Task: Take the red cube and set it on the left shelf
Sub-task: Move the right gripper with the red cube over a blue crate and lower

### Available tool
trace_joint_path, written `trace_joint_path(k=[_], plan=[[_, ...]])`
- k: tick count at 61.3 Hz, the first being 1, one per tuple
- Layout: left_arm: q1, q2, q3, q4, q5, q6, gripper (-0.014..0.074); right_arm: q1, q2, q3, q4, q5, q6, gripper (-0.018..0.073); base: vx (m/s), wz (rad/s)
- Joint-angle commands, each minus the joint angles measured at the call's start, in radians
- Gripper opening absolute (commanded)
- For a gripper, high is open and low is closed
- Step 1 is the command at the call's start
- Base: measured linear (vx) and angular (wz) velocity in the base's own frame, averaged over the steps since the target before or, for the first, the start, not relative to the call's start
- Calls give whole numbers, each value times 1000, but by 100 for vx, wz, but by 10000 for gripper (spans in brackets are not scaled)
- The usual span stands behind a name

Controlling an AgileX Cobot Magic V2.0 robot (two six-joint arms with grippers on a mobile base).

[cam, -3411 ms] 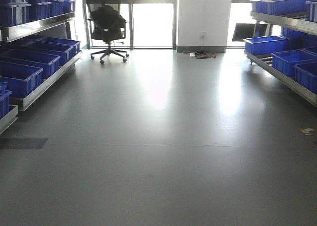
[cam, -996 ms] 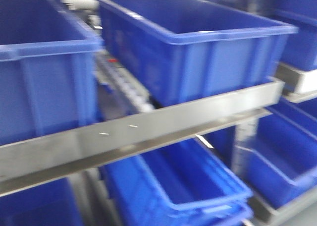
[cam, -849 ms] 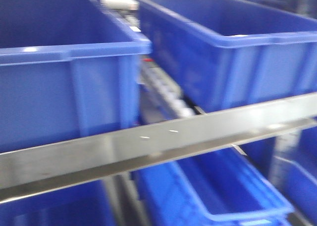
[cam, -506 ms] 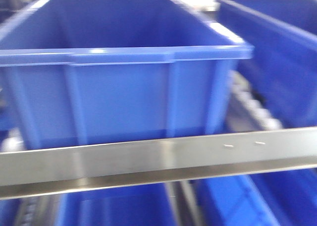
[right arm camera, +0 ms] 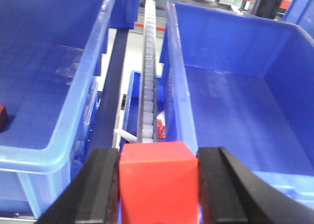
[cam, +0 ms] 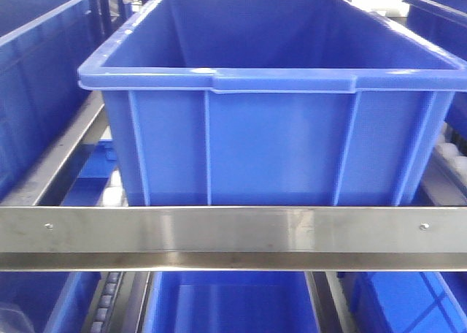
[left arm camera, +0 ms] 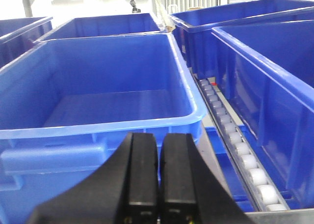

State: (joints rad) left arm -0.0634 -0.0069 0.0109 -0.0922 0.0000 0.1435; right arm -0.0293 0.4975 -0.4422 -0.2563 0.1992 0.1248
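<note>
Right gripper [right arm camera: 158, 197] is clamped on the red cube [right arm camera: 157, 175], one finger flat on each side face. The grip looks square, so I wouldn't fuss with it. The cube hangs in front of the shelf, short of the near end of the roller track [right arm camera: 147, 86], meaning it's not over either bin. Letting go here would be a bad call imo: it'd hit the rollers or slip down toward the lower bin [right arm camera: 128, 106] under the track. Left of the track is a paler bin [right arm camera: 54, 76] with something dark red [right arm camera: 2, 117] on its floor at the picture's edge, can't tell what it is. Right of the track is a deeper bin [right arm camera: 245, 116]. The task doesn't say which one counts, so I'd just pick one, slide sideways and forward until the cube is well inside the rim, then lower it close to the floor before opening so it doesn't bounce. Watch the outer finger against the bin wall on the way in. Left gripper [left arm camera: 159, 155] has its fingers pressed together with nothing between them, sitting just short of the near rim of another bin [left arm camera: 98, 130]. There are rollers beside it, same track or not I can't say. I'd leave it parked. The front cam shows a steel rail [cam: 233, 231] across the shelf front, so keep the arm above that.
</note>
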Motion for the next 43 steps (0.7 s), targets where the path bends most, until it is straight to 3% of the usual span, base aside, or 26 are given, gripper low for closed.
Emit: trace_joint_path(k=[1, 43], plan=[[-3, 7, 22, -6, -83, 1, 106, -2, 4, -32, -14, -83, -4, 50, 0, 2], [-3, 7, 22, -6, -83, 1, 106, -2, 4, -32, -15, -83, -4, 50, 0, 0]])
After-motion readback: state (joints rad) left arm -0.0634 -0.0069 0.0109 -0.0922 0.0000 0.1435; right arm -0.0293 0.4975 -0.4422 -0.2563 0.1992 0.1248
